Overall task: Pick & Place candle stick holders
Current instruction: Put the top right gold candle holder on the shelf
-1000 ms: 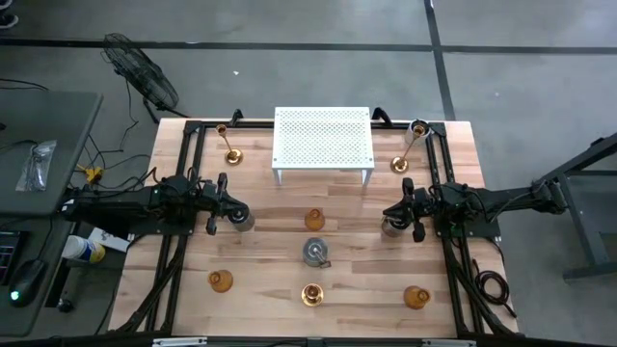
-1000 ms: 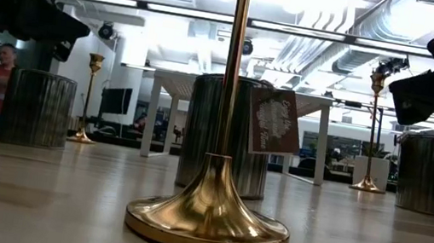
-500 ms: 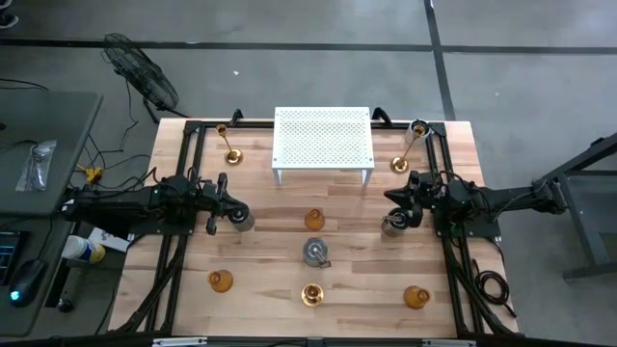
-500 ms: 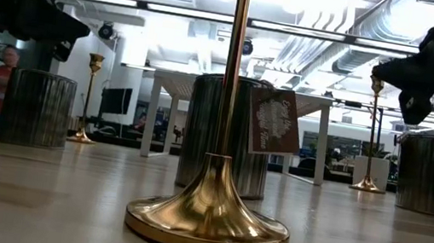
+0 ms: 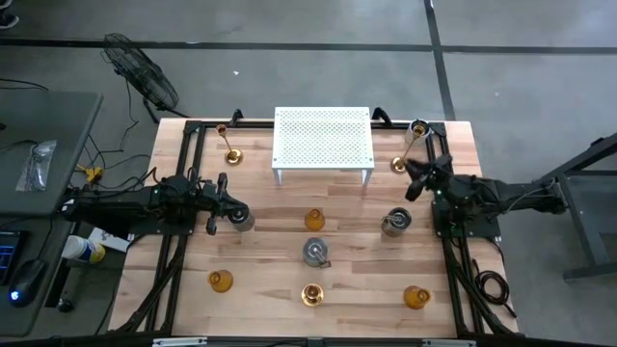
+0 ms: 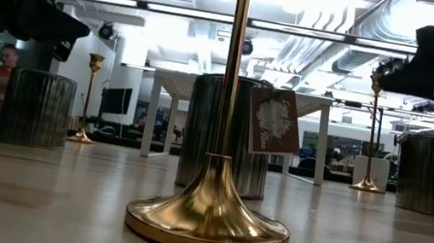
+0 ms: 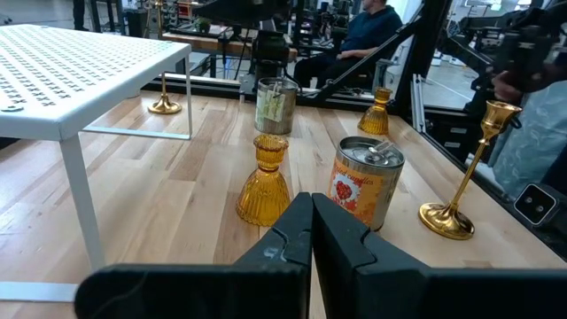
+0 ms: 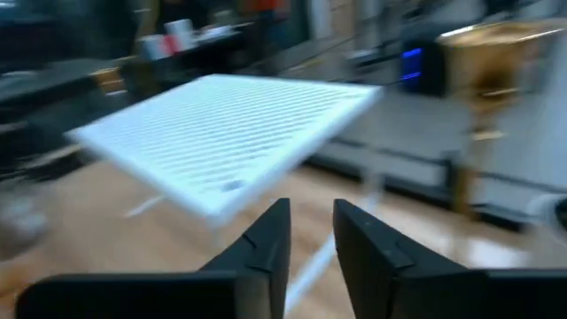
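Candle stick holders stand on their bases about the wooden table: gold sticks at the far left (image 5: 231, 145), far right (image 5: 405, 151) and near edge (image 5: 311, 294); silver ones (image 5: 395, 223), (image 5: 315, 253), (image 5: 242, 222); amber glass ones (image 5: 314, 220), (image 5: 221, 280), (image 5: 415, 296). My left gripper (image 5: 229, 214) (image 7: 312, 213) is shut and hovers level by the left silver holder, holding nothing. My right gripper (image 5: 416, 173) (image 8: 310, 235) stands raised near the far-right gold stick (image 8: 487, 71), slightly open, with nothing between its fingers.
A white perforated shelf (image 5: 323, 140) on thin legs stands at the middle of the far edge. Black frame rails (image 5: 188, 183) run along both sides of the table. People sit in the room beyond (image 7: 368, 27).
My right gripper has risen from just above the right silver holder and swung toward the table's far edge, turning to face the far-right gold stick and the white shelf. The silver holder stays where it was.
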Motion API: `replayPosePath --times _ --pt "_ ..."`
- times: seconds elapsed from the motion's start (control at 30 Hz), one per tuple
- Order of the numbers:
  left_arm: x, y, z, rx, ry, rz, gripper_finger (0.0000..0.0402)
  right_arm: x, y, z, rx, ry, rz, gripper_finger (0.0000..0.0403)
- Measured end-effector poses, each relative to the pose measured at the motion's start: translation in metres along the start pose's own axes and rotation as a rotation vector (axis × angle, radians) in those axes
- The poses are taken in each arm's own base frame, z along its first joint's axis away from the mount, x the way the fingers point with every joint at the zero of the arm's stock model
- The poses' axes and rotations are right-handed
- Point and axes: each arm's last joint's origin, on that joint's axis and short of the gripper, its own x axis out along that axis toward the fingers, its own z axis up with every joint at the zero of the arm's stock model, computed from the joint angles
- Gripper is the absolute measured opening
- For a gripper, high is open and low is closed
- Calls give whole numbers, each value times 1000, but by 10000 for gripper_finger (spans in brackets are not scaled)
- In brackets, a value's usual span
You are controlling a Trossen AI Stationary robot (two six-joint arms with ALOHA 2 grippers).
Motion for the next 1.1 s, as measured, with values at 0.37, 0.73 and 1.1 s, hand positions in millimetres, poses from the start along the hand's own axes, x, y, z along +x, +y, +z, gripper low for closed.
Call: replayPosePath --times 0.37,0.73,1.1 --pt "0 0 0 0 0 0 0 4 -3 -2 -43 -90 -285 160" --pt "0 0 0 0 0 0 0 24 6 -7 -61 -74 -402 177" --pt "0 0 0 0 0 -1 0 46 3 -13 57 -14 -445 177"
